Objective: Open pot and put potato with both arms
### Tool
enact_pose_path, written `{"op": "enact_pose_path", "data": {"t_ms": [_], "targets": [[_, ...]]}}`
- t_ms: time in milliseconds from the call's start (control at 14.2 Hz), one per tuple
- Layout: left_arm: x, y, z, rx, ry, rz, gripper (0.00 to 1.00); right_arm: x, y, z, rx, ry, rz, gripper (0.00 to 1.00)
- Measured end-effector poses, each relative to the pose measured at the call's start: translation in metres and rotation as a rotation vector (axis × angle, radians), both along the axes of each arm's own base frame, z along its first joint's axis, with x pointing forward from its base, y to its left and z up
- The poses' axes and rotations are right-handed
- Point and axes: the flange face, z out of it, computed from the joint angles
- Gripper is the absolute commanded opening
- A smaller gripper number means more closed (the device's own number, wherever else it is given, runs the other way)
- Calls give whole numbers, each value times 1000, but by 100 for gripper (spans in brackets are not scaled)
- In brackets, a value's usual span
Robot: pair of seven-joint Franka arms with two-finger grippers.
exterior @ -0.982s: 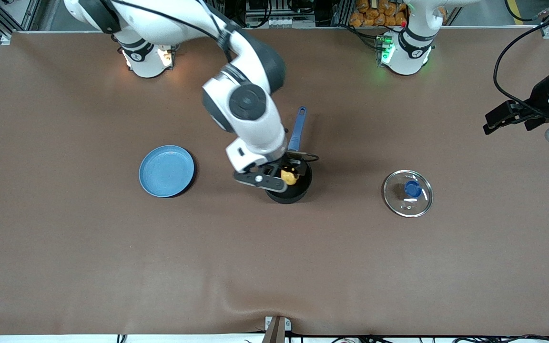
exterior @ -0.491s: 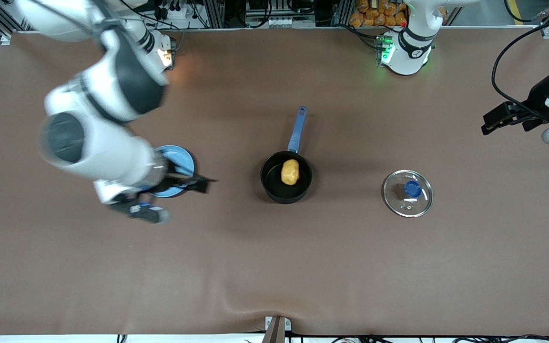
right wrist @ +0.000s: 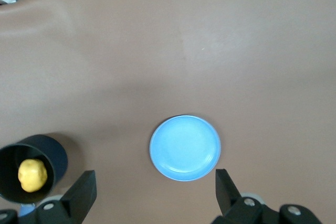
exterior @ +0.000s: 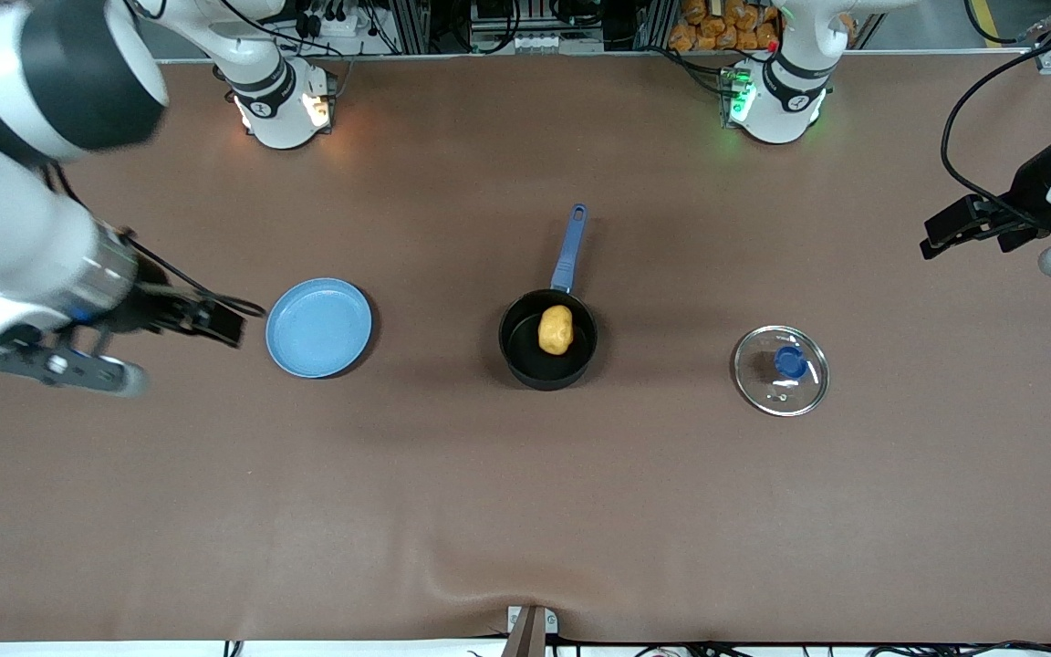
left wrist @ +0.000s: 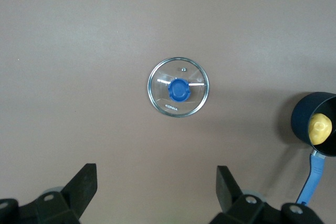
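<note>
Jaws of both the left gripper [left wrist: 155,184] and right gripper [right wrist: 153,188] spread wide, empty, above opposite ends of the brown cloth-covered table [exterior: 525,511]; the yellow-orange potato [exterior: 556,329] lies in the black blue-handled pot [exterior: 547,351].

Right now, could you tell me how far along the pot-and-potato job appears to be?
It looks essentially finished. The clear glass lid with the blue knob lies on the table beside the small black saucepan, toward the left arm's end. The lumpy yellow potato sits inside the saucepan. Nothing is in hand: the right claw and the left claw are both open and empty, away from the saucepan.
</note>
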Motion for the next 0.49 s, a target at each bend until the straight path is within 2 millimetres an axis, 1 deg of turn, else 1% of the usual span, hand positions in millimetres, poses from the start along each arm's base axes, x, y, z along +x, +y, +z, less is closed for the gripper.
{"op": "enact_pose_path", "data": {"t_ms": [140,281,351,491], "targets": [[1,0,2,-1,-11,1,100,-20,-44,28,2,-8,27,100],[1,-1,7,-1,-23,-1,100,-48,-89,44,-1,-8,25,100],[1,-4,8,-1,-24,-6,100,-63,-103,48,-3,-11,18,100],[1,-10,7,-1,-22,-16,100,-95,-115,46,-5,-6,13,100]]}}
